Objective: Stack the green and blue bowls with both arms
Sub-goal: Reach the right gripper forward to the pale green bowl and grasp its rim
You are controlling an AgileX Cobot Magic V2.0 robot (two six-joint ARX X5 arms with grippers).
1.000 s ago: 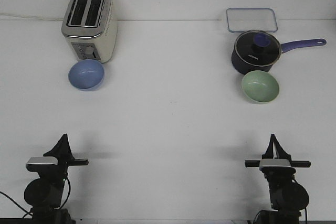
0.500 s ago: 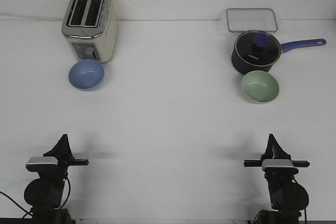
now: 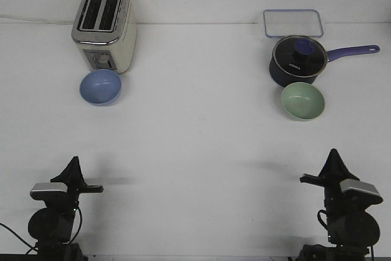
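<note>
The light blue bowl (image 3: 100, 87) sits upright at the back left of the white table, just in front of the toaster. The pale green bowl (image 3: 302, 101) sits upright at the back right, just in front of the saucepan. My left gripper (image 3: 74, 164) is low at the near left edge, far from the blue bowl, with its fingers together and nothing in them. My right gripper (image 3: 334, 156) is low at the near right edge, well short of the green bowl, with its fingers together and empty.
A cream and chrome toaster (image 3: 104, 29) stands at the back left. A dark blue lidded saucepan (image 3: 296, 60) with its handle pointing right stands at the back right. A clear rectangular container (image 3: 293, 22) lies behind it.
My right arm has turned to the right, and its gripper has shifted right and slightly up in the view. The left arm and both bowls have not moved.
</note>
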